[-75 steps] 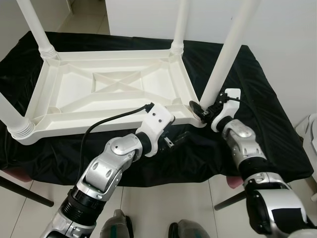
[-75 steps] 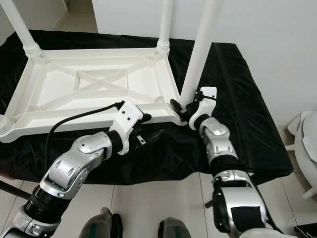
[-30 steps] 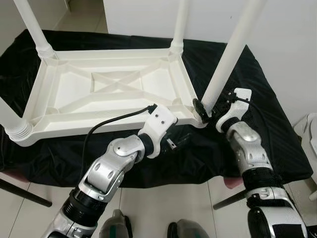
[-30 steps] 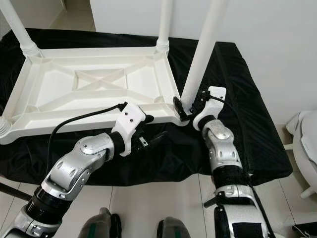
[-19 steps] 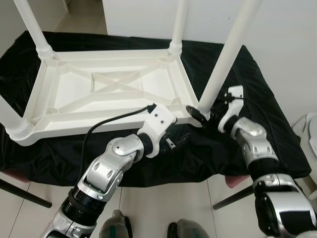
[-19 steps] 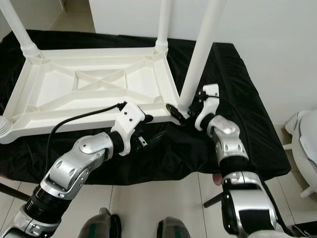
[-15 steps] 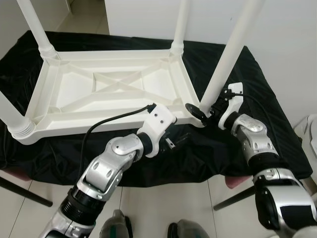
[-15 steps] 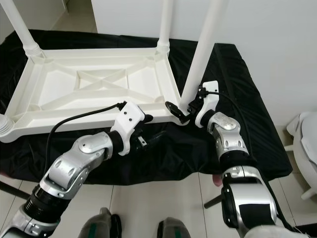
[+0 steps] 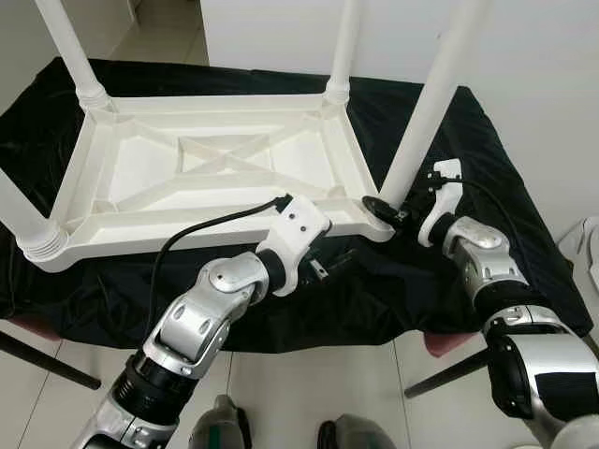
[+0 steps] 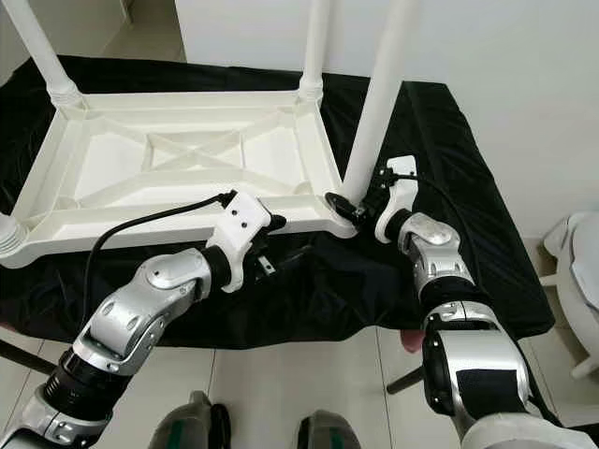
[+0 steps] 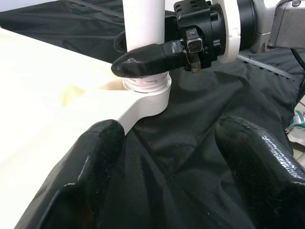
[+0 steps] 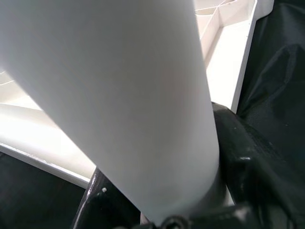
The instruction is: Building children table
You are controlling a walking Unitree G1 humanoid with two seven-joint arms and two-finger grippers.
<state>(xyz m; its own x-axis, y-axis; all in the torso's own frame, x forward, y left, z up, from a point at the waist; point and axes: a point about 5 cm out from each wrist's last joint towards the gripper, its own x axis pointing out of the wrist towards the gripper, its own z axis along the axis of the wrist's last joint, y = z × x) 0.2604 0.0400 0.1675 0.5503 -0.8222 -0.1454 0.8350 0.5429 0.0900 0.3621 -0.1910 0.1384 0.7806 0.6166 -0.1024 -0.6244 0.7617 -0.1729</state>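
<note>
I see the white plastic table [image 9: 215,168] lying upside down on a black cloth [image 9: 468,140] that covers the work surface, its underside with the crossed ribs facing up at me. Three legs stand upright from the far left, far right and near left corners, and a fourth leg [image 9: 426,108] rises from the near right corner, leaning slightly to my right as it goes up.

My right gripper [image 9: 391,211] is at the foot of that near right leg, just above the ribbed collar where the leg meets the corner socket. In the left wrist view one black finger [image 11: 152,57] lies across the front of the leg and the other wraps behind it, so the fingers are clamped around the leg. The right wrist view confirms it: the leg [image 12: 119,90] fills the space between the black fingers, touching them on both sides, with the table's rim beyond.

My left gripper [image 9: 335,264] rests low over the black cloth just beside the table's near long edge, a little left of the corner the right gripper works on. Its two fingers [image 11: 90,171] are spread wide apart with nothing between them but cloth, aimed at the leg's base. A black cable [image 9: 211,224] runs from its wrist back over the table's near rim
</note>
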